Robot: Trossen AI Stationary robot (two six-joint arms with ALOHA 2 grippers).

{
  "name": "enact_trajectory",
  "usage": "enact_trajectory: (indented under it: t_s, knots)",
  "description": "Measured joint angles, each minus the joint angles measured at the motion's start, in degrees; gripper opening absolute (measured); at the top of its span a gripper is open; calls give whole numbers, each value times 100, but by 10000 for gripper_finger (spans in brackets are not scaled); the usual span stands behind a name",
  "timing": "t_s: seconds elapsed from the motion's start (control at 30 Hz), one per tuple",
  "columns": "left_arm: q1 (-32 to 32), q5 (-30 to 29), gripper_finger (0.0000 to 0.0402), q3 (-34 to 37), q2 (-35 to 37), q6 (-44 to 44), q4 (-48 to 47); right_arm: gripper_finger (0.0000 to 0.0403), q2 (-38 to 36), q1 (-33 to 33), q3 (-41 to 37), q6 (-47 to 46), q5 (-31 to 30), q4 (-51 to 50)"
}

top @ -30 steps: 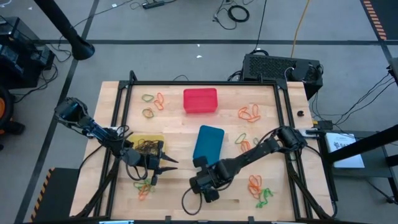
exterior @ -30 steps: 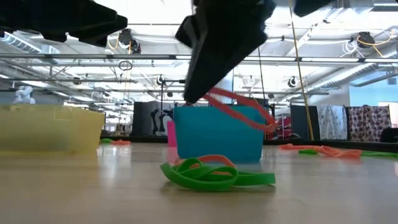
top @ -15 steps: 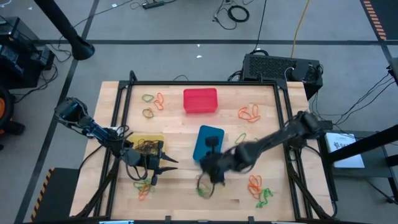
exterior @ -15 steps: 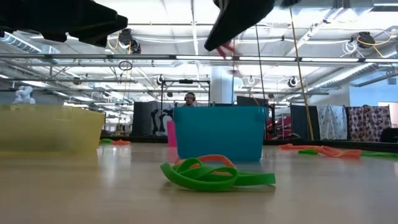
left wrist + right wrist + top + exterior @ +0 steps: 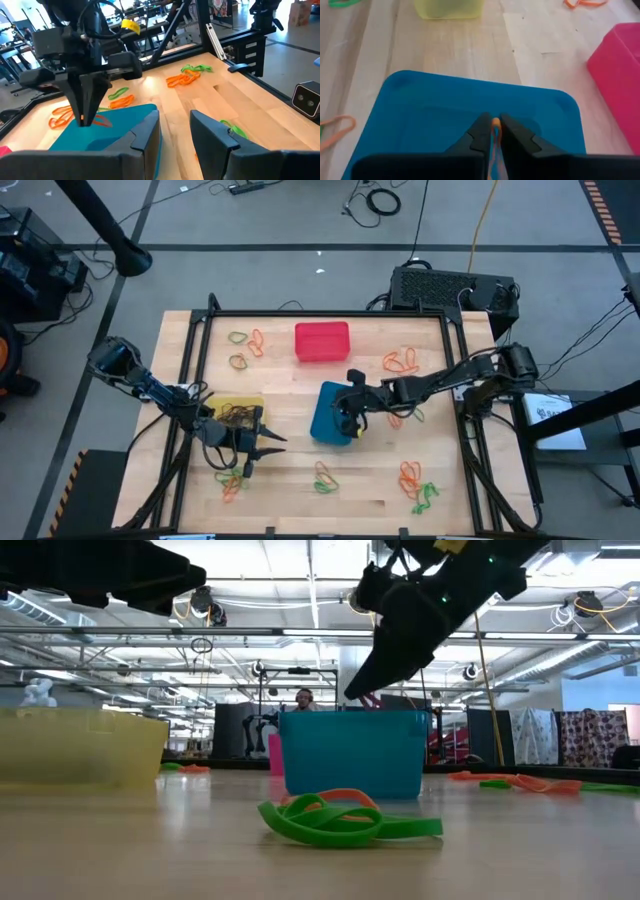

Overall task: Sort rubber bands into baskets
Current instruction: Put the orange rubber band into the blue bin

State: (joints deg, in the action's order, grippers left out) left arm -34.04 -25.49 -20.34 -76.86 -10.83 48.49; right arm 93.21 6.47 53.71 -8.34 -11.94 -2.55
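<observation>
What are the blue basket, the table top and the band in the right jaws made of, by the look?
Blue basket: likely moulded plastic, smooth matte walls, rounded corners. Table top: pale wood planks, grain and seams visible, slight sheen in the low view. Orange rubber band: looks like rubber, a thin flexible strip pinched in the right gripper over the basket. The left gripper waits by the yellow basket.
</observation>
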Motion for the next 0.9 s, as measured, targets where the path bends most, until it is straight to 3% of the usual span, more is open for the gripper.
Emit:
enact_trajectory:
  t_s: [0.37, 0.6, 0.83, 0.9]
  knots:
    - [0, 0, 118, 0, 0, 1, -4, 116, -18, -19, -2, 90, -11, 79]
    - [-2, 1, 118, 0, 0, 4, -39, 136, -616, -134, -2, -101, -98, -973]
    - [-4, 2, 118, 0, 2, 59, -116, 130, -1010, -235, 0, -1375, -1550, -2746]
    - [-4, 2, 118, 1, 1, 59, -116, 127, -955, -240, -2, -1765, -1664, -3049]
